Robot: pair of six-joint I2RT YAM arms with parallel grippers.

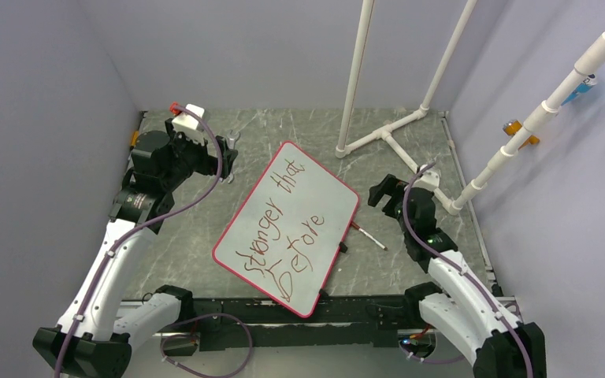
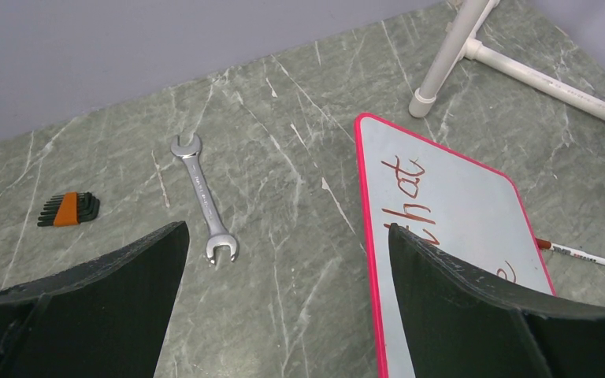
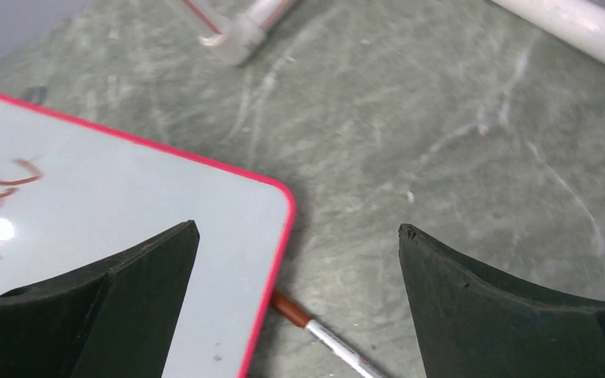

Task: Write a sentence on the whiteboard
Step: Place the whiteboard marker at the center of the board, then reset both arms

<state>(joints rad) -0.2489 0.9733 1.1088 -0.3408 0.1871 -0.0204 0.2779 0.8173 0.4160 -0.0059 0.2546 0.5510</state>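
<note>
Lying between left tool and right tool, the whiteboard touches neither.

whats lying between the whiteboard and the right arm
A marker lies on the table there, just off the whiteboard's edge, seen whole in the top view and partly in the right wrist view.

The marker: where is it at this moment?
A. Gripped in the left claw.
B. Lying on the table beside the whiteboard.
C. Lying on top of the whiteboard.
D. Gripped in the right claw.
B: the marker lies flat on the table at the edge of the whiteboard, and the right claw and left claw both stand open with nothing between their fingers.
</note>
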